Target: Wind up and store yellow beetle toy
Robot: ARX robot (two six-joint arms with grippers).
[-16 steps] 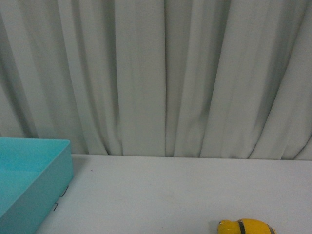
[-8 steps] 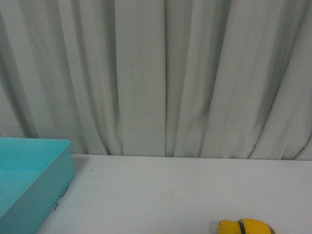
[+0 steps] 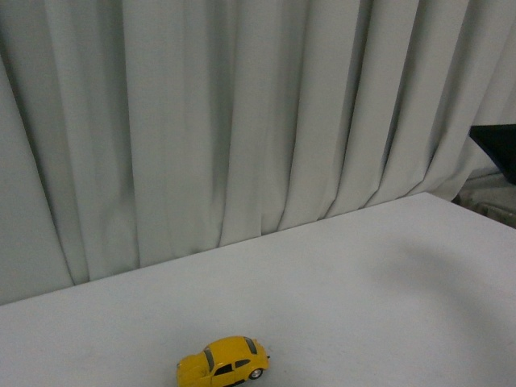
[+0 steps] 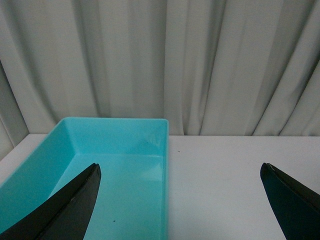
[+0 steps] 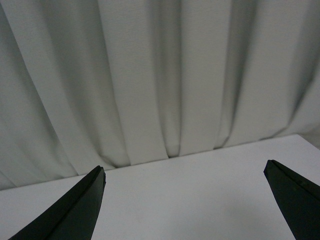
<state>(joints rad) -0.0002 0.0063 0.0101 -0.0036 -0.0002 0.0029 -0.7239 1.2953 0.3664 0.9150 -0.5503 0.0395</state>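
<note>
Left fingers (image 4: 70, 207): dark, tapered, spread wide, nothing between them. They hang above the near end of a turquoise bin (image 4: 165, 150), apart from it.

Right fingers (image 5: 75, 210): the same dark pair, also released and wide apart, gripping nothing. Under them is plain white worktop (image 5: 190, 195).

Bin: rectangular with straight walls, long side running away from the left wrist camera. It sits on the worktop with its far wall near the curtain (image 4: 165, 60). Beside it, a broad strip of worktop lies open.

Yellow beetle toy (image 3: 223, 363): stands on its wheels on the worktop, side-on to the front camera, at the very bottom of that view and a little left of centre. It touches nothing and is well apart from the curtain. Dark windows and one silver-hubbed wheel (image 3: 256, 373) show. Any badge or lettering is too small to read.

Edges: the back of the worktop meets the pleated grey-white curtain along its whole length. In the front view the worktop's right edge runs diagonally, with a dark shape (image 3: 496, 149) beyond it that I cannot identify. Open surface lies on all visible sides of the toy.
</note>
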